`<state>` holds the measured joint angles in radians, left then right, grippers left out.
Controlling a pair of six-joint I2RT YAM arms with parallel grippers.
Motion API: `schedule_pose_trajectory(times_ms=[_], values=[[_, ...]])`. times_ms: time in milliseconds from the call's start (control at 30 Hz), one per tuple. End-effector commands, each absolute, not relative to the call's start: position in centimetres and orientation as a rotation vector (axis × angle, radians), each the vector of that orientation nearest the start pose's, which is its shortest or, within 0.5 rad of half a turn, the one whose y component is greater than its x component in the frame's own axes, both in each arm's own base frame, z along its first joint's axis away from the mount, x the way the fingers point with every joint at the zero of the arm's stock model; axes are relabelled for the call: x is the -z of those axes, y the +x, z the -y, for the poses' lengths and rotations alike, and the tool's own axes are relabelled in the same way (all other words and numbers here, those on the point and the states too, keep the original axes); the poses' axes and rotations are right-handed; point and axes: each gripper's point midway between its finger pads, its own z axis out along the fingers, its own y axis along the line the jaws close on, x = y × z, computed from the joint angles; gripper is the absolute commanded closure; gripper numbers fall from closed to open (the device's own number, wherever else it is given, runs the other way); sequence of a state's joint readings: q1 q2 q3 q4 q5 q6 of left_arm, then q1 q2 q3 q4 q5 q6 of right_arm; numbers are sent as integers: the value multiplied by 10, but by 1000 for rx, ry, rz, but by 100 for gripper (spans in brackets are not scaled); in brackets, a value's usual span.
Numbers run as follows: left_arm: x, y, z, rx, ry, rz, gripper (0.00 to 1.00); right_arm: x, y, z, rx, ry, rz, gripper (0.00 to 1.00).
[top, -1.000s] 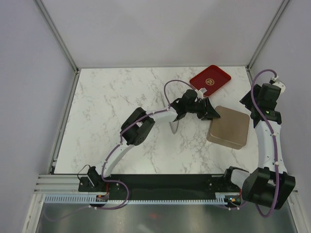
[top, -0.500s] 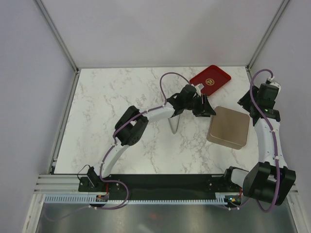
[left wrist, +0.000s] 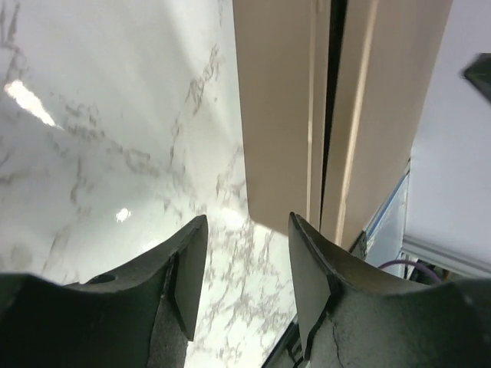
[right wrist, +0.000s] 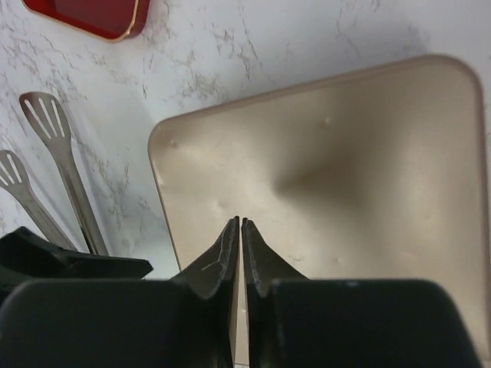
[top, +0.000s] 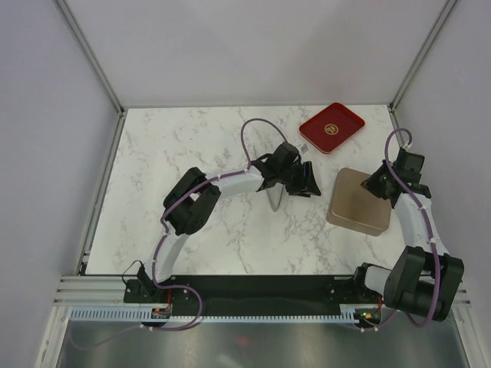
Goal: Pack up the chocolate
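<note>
No chocolate shows in any view. The tan rose-gold box (top: 357,208) lies closed on the right of the marble table. My right gripper (top: 374,184) hovers over its right part; in the right wrist view its jaws (right wrist: 240,221) are shut with nothing between them, just above the lid (right wrist: 345,169). My left gripper (top: 305,182) is a little left of the box, open and empty. In the left wrist view (left wrist: 247,222) it faces the box's side (left wrist: 276,115), where the lid seam runs as a dark line.
A red tray (top: 331,127) with a gold emblem sits at the back right, also the red tray (right wrist: 92,15) in the right wrist view. Metal tongs (top: 275,198) lie under the left arm, their slotted heads (right wrist: 40,115) left of the box.
The left gripper pulled back from the tan box toward the table's middle and opened a little. The right arm swung in over the box and its jaws shut.
</note>
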<state>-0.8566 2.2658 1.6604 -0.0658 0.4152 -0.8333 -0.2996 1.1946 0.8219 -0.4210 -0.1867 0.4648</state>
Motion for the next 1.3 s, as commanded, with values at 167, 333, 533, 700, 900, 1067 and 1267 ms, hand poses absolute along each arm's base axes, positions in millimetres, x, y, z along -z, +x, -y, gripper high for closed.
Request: schedule_pose_trajectory(times_ms=[167,333,533,700,900,1067,1267], values=[[-155,300,447,1110,403,-2339,43,-94,314,13,-512,795,-2240,95],[-170,291,416,1045,404,-2297,39,-64,312,3,-570,832,-2279,96],[-164,286,409,1046,422,-2323,39,-69,317,11,-520,825,-2265,96],[-185,282,407,1063,459,-2282,39,-95,323,22,-442,781,-2240,95],[-243,268,391,1116,465,-2152,39,-129,341,13,-230,625,-2239,94],[-252,260,364,1020,468,-2130,36,-121,350,20,-89,598,-2272,93],[-242,255,338,932,408,-2152,36,-100,348,48,102,658,-2266,93]])
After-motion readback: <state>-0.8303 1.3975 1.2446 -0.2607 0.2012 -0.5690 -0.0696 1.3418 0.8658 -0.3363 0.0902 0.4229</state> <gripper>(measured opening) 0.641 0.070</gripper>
